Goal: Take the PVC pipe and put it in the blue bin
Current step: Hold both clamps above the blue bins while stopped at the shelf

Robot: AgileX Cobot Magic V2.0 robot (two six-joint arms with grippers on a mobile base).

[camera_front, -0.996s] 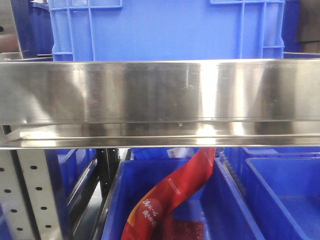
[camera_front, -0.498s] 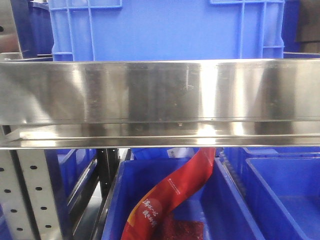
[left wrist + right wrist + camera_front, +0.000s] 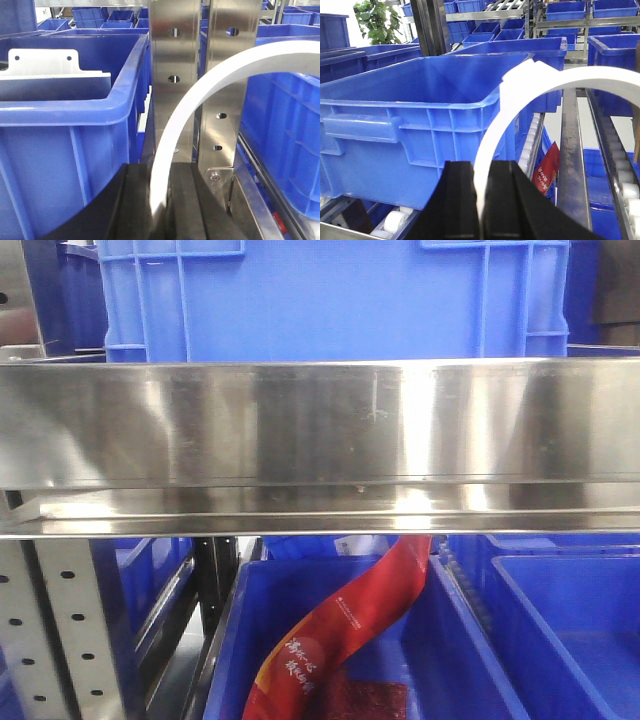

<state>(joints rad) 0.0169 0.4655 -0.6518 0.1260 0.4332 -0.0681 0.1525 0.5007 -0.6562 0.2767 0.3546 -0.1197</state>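
In the left wrist view, my left gripper (image 3: 160,202) is shut on the end of a white curved PVC pipe (image 3: 200,90), which arcs up and to the right. A blue bin (image 3: 90,107) stands just to its left, holding a white plate. My right gripper (image 3: 483,202) is likewise shut on a white curved PVC pipe (image 3: 520,87) that loops up to the right. An open blue bin (image 3: 420,105) sits ahead and to the left of it. Neither gripper shows in the front view, where a large blue bin (image 3: 330,300) stands on the upper shelf.
A steel shelf beam (image 3: 320,420) crosses the front view. Below it a red packet (image 3: 350,630) hangs into a lower blue bin (image 3: 460,640). Perforated steel uprights (image 3: 175,75) stand right behind the left pipe. A roller track (image 3: 622,170) runs along the right.
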